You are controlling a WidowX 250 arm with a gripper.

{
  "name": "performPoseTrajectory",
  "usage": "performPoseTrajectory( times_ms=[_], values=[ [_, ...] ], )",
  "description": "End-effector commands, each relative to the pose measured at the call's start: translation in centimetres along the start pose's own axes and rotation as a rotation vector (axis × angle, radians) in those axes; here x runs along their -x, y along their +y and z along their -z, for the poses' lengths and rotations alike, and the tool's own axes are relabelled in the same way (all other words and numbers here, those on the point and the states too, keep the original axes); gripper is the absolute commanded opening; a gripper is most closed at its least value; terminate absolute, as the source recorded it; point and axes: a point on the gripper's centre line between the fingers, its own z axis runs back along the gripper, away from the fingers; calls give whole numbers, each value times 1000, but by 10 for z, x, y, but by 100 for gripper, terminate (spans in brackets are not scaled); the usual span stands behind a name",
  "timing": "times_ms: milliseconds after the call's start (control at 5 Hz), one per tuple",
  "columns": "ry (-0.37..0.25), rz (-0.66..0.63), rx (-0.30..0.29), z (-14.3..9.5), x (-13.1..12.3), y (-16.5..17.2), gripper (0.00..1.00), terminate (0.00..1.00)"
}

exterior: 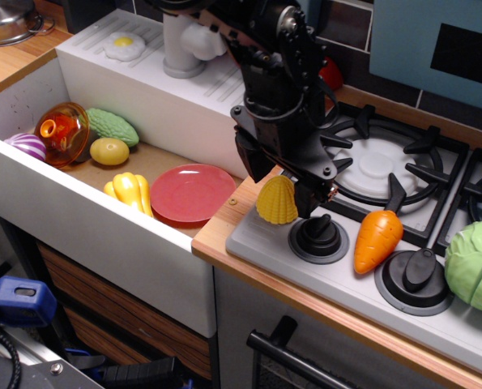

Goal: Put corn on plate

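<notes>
A short, ribbed yellow plastic toy corn (277,200) stands upright on the front left corner of the grey toy stove top (273,243), just left of a black round control knob (317,237). The black robot gripper (293,188) hangs right over it, its dark body covering the corn's upper right side; whether its fingers are spread or clamped on the corn cannot be told from this angle.

To the left, the deep white sink basin (87,219) holds most of the other toys. A flat round red-pink plastic plate (192,193) lies on the basin floor near the right wall, bare on top. Just beside its left edge sits a lobed yellow plastic bell pepper (130,191). Farther back lie a smooth small yellow oval ball (109,151), a bumpy green plastic cucumber-like vegetable (113,126) and an orange transparent bowl (62,133) tipped on its side, with something small and orange inside it. A purple-and-white striped toy (28,145) shows at the basin's far left.

On the white drainboard behind the sink rests a toy fried egg (124,44). On the stove, an orange plastic carrot (378,238) lies between two knobs, and a green cabbage (475,266) sits at the right edge.
</notes>
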Motion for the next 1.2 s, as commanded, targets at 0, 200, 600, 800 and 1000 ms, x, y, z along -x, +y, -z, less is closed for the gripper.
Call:
performPoseTrajectory(
  times_ms=[0,200,600,800,1000],
  values=[
    [-59,6,6,5,-11,10,100,0],
    [-53,-19,11,11,-15,11,0,0],
    [-15,-22,-10,0,-29,16,0,0],
    [16,37,-63,-15,-33,47,0,0],
    [16,97,-72,-17,-33,81,0,0]
  ],
)
